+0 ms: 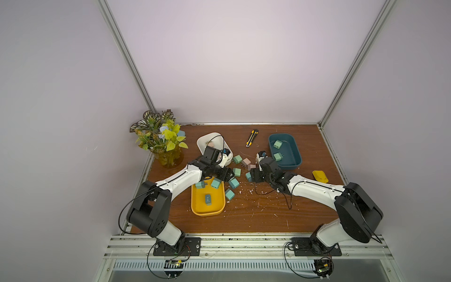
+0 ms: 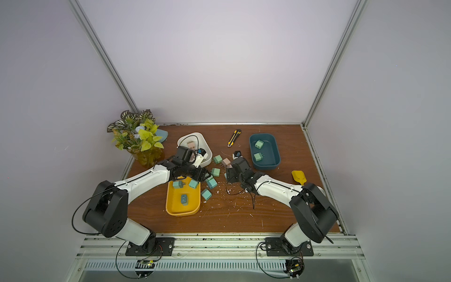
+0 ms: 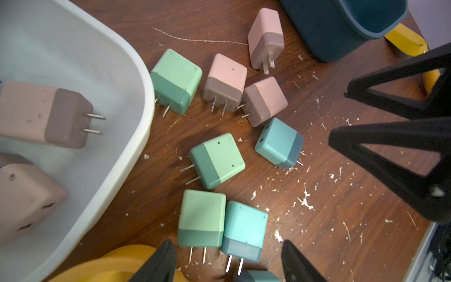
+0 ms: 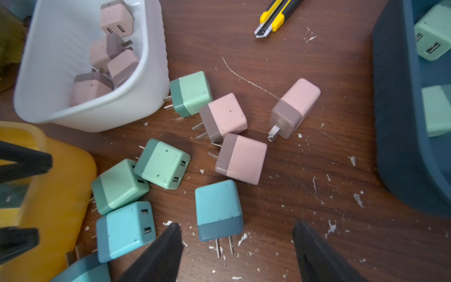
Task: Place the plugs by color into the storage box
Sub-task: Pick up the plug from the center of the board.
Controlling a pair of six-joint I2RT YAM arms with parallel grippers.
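The left gripper (image 3: 227, 243) is spread wide and empty over a teal-blue cube-shaped plastic plug (image 3: 244, 227). The right gripper (image 4: 237, 223) is likewise opened wide, nothing held, above another teal-blue plug (image 4: 218, 207) lying on the brown wooden table (image 4: 317, 171).

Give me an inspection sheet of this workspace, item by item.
Surface: brown wood table, scratched, flecked white.
Job's things: pink plugs in white box, teal plugs in yellow box, mint plugs in dark blue box; loose plugs lie between them.
Clutter: utility knife, plant in a vase, yellow flat piece.
Grippers: left gripper and right gripper open, empty, above loose plugs.
Cables: black cable hangs from right arm.
Surroundings: pale walls, aluminium frame.
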